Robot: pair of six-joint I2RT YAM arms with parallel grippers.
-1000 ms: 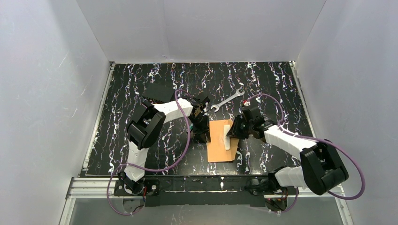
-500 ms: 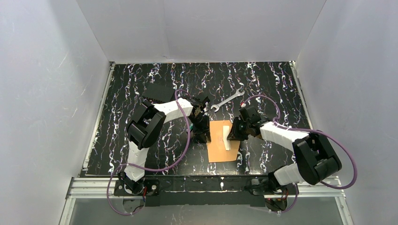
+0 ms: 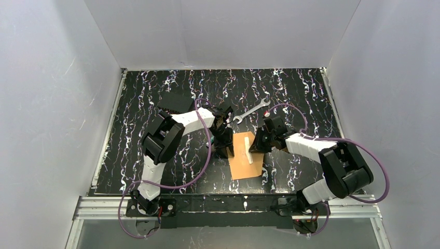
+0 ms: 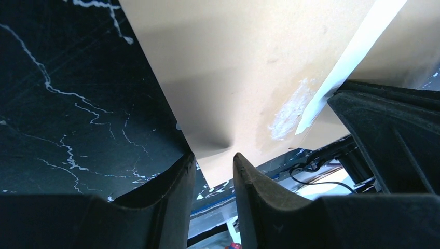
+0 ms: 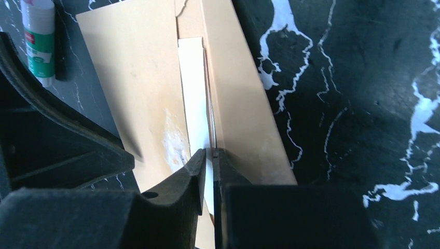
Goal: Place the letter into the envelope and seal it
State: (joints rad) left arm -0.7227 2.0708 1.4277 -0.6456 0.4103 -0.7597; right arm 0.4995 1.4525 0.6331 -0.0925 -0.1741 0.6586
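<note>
Envelope (image 3: pixel 244 162) lies flat at frame centre on the surface (image 3: pixel 301 93). Right gripper (image 5: pixel 210 151) is clenched on its raised right edge. Left gripper (image 4: pixel 212 158) sits released at its left edge.

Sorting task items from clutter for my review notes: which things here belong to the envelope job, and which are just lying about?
Job in hand:
envelope
white strip at its flap fold, pinched by the right hand
glue stick, likely for sealing

Lying about:
wrench
flat black object
</note>
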